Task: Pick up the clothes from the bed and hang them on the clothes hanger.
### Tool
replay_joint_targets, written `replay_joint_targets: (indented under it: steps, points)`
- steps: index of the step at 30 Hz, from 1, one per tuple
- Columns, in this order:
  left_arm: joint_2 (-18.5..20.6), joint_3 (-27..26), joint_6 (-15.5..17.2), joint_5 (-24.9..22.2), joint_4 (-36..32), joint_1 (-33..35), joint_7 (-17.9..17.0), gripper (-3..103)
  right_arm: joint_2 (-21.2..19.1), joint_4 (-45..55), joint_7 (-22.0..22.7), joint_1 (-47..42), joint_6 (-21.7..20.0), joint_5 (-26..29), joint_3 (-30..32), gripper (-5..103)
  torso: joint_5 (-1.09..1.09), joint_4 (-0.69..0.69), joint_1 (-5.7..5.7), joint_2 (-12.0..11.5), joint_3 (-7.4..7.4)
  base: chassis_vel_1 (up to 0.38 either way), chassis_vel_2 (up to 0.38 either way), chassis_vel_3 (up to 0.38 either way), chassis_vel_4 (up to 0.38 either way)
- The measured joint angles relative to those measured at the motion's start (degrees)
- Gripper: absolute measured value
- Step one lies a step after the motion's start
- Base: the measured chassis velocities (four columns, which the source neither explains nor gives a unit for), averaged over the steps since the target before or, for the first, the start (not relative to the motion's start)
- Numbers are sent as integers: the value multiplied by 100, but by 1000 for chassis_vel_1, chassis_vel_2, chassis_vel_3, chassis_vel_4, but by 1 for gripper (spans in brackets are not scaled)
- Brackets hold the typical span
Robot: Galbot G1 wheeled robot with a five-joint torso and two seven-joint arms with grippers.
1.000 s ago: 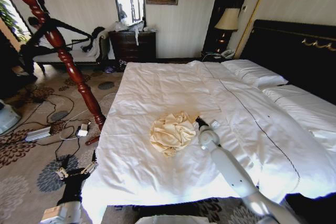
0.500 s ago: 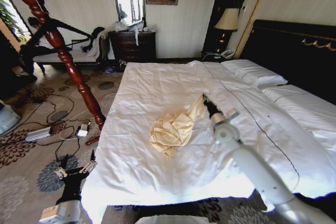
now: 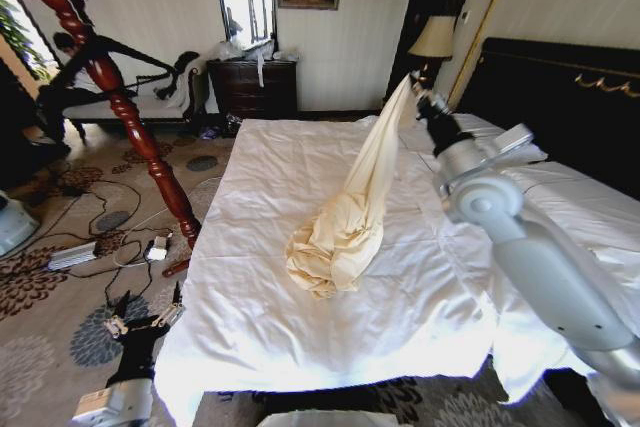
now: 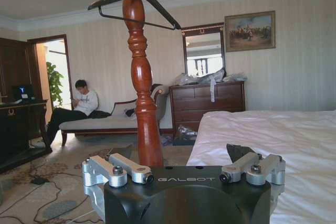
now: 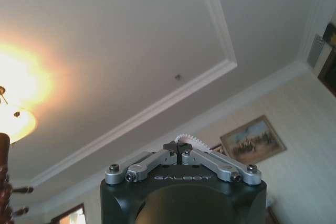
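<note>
The cream clothes [image 3: 338, 239] lie partly bunched on the white bed [image 3: 270, 327], with one end pulled up into a long taut strip. My right gripper [image 3: 416, 97] is shut on that top end, high above the bed's far side near the pillows. In the right wrist view the right gripper [image 5: 180, 149] points at the ceiling with a scrap of pale fabric pinched between its fingers. The black clothes hanger [image 4: 134, 4] hangs near the top of the wooden coat stand [image 4: 142, 93]. My left gripper [image 3: 140, 329] hangs low over the carpet beside the bed's near left corner, open and empty [image 4: 190, 167].
The twisted red-brown coat stand [image 3: 125, 112] rises left of the bed. Cables and a power strip [image 3: 72, 254] lie on the patterned carpet. A dark dresser [image 3: 255, 87] stands at the far wall, a lamp [image 3: 434, 39] and the black headboard [image 3: 560, 97] at the right, with pillows [image 3: 485, 142].
My right gripper has risen from the bed and moved toward the headboard, drawing one end of the clothes up into a long strip. The left arm has not moved.
</note>
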Motion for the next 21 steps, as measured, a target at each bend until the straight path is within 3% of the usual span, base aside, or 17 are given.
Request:
replay_joint_targets:
  steps: [3,8,14,21]
  points:
    - [-1,16,0,8,26,-13,0,100,-67,54,70,14,-33,35,110,0,0,-1,0,0,0,0,0,0,0]
    - [-23,72,-5,67,85,-41,-5,100,-212,340,556,-475,-367,-124,268,0,-1,0,0,0,0,0,0,0,0]
    - [-31,84,-20,112,119,-41,-5,100,-17,589,1020,-1938,-690,-627,531,0,1,0,0,0,0,0,0,0,0]
    - [-32,52,-34,113,180,-41,-9,100,261,724,790,-2980,-593,-818,942,0,-1,-1,-1,0,-1,0,0,0,0]
